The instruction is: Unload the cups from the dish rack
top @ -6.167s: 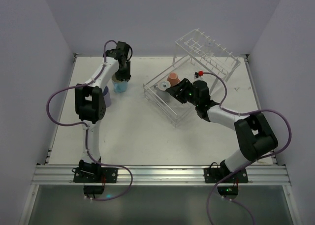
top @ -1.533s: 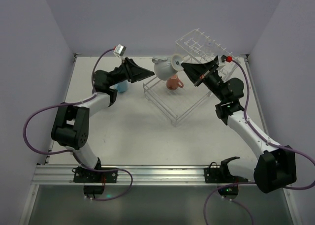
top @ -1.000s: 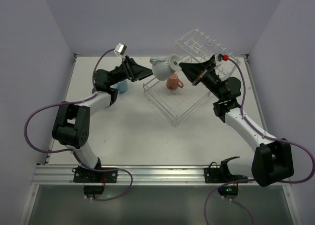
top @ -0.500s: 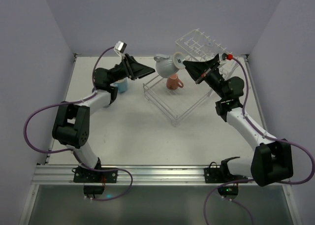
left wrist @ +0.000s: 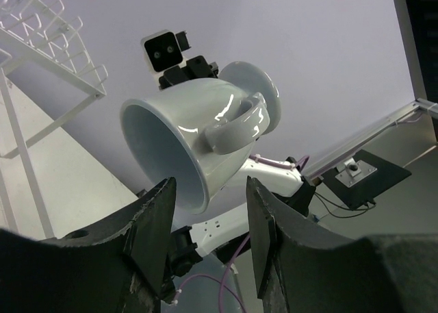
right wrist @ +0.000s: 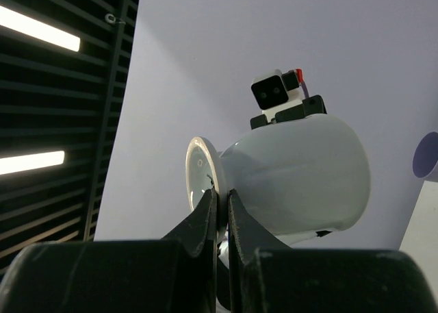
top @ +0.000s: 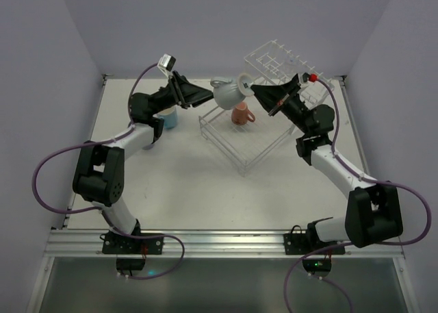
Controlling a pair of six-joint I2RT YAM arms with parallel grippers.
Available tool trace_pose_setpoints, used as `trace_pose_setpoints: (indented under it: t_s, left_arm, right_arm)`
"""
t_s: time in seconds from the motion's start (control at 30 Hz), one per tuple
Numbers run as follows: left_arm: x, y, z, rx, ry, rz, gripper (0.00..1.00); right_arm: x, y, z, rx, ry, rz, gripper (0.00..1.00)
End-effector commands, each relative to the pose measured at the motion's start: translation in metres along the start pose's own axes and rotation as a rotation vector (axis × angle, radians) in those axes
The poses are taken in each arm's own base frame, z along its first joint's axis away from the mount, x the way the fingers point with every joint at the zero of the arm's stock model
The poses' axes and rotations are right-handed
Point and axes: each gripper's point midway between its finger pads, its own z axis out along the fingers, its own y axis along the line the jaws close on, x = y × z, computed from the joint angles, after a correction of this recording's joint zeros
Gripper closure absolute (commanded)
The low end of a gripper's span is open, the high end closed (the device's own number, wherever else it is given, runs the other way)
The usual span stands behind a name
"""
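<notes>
My right gripper [top: 250, 88] is shut on the foot rim of the grey-blue cup [top: 228, 93] and holds it on its side in the air above the dish rack's low tray [top: 235, 161]. In the right wrist view the fingertips [right wrist: 207, 205] pinch that rim, with the cup [right wrist: 301, 176] beyond. My left gripper [top: 204, 96] is open and points at the cup's mouth, just short of it. In the left wrist view the cup [left wrist: 198, 145] sits above the gripper [left wrist: 209, 214]. The salmon-pink cup [top: 241, 113] stands in the tray. The light blue cup [top: 168, 118] stands on the table. The lavender cup is hidden.
The rack's raised tilted tier [top: 279, 58] stands at the back right, at the upper left in the left wrist view [left wrist: 48, 59]. Grey walls enclose the white table [top: 191, 183] on three sides. Purple cables loop from both arms.
The right gripper has lifted the grey-blue cup out of the rack tray into the air. The left gripper has left the light blue cup and swung right to face the raised cup.
</notes>
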Motion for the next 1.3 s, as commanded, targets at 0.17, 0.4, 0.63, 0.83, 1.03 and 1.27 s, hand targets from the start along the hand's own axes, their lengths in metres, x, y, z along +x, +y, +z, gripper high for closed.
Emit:
trace_pose_setpoints:
  t_s: [0.17,0.4,0.63,0.83,1.03,1.27]
  left_arm:
    - [0.019,-0.089,-0.007,0.36,0.008,0.449,0.5]
    - [0.018,-0.098,-0.007,0.397,-0.02,0.422,0.51]
    - [0.024,-0.119,-0.004,0.445,-0.032,0.407,0.57]
    - [0.022,-0.125,-0.003,0.462,-0.044,0.353,0.92]
    - [0.024,-0.129,-0.008,0.455,-0.044,0.284,1.0]
    - [0.024,-0.124,-0.025,0.388,-0.045,0.268,1.0]
  right_arm:
    - [0.009,0.054,0.008,-0.208,0.078,-0.057,1.0]
    - [0.008,0.041,0.016,-0.225,0.109,-0.022,1.0]
    - [0.004,0.036,0.017,-0.292,0.117,0.023,1.0]
    - [0.007,0.039,0.017,-0.321,0.136,0.021,1.0]
    - [0.017,0.039,0.017,-0.294,0.198,-0.039,0.69]
    - [0.037,0.04,0.014,-0.203,0.275,-0.237,0.02]
